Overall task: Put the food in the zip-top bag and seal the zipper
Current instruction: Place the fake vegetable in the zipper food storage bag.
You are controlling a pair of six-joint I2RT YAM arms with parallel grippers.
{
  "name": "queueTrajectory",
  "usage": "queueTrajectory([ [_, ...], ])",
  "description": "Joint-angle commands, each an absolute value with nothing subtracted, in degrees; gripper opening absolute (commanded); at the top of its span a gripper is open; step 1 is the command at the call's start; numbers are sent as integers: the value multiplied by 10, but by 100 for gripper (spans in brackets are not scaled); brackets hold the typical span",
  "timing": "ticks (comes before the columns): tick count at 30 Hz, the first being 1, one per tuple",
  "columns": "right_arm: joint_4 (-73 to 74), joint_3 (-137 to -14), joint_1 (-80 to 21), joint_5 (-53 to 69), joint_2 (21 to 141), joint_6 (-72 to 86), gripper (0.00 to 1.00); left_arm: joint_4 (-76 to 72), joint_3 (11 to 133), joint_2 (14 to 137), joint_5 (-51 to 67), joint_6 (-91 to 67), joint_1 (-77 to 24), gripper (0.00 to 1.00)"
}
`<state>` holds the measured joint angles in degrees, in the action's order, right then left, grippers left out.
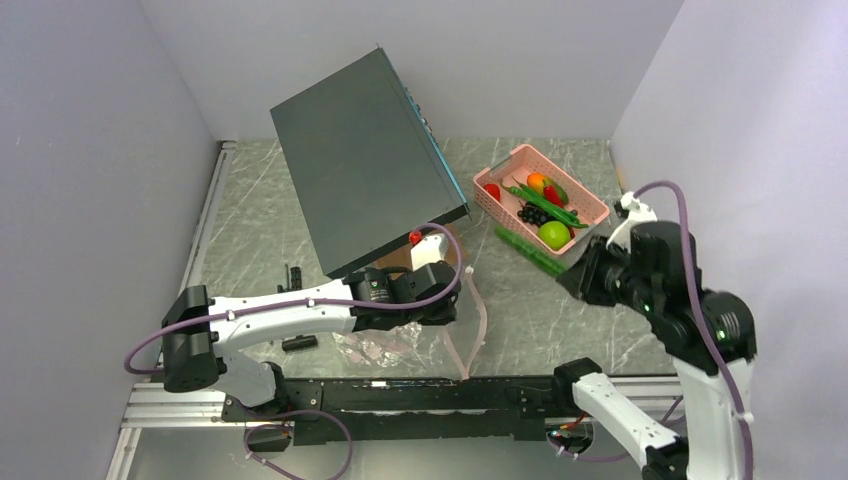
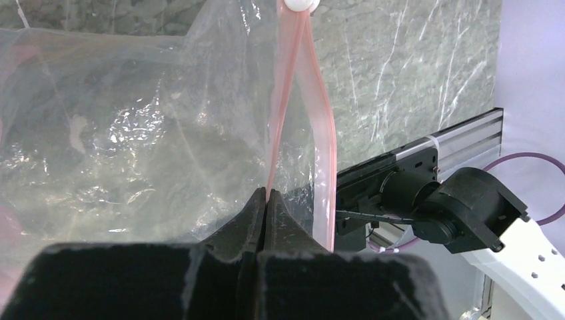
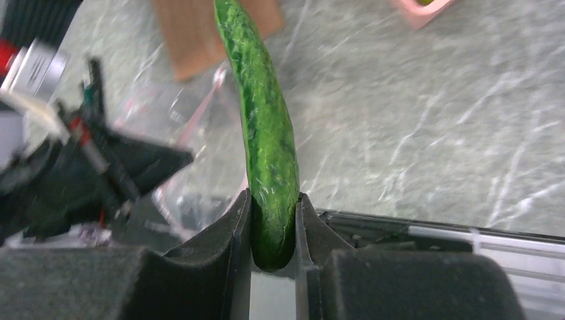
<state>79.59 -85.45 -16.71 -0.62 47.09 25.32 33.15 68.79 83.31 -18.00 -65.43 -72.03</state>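
The clear zip-top bag lies on the table in front of the left arm and fills the left wrist view. My left gripper is shut on one side of its pink zipper, which stands open in a loop. My right gripper is shut on the end of a long green cucumber, held above the table between bag and basket. More food sits in the pink basket: a lime-green fruit, black grapes, green pods, a mango and red pieces.
A large dark grey box tilts over the middle of the table, above a brown cardboard piece. Small black tools lie near the left arm. A metal rail runs along the near edge. White walls enclose the table.
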Motion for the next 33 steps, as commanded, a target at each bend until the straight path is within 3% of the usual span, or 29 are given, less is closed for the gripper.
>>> queueTrajectory([
  [1,864,-818,-171,168,430,214,0,306,706,829,-199,-651,-719,0],
  [4,862,-768,-185,212,410,212,0,310,700,824,-210,-654,-719,0],
  [17,861,-752,-260,133,416,234,0,402,728,824,-283,-668,-719,0],
  [25,800,-701,-261,202,437,210,0,315,701,808,-237,-636,-720,0],
  [33,618,-561,-260,333,437,254,0,200,653,782,-189,-603,-721,0],
])
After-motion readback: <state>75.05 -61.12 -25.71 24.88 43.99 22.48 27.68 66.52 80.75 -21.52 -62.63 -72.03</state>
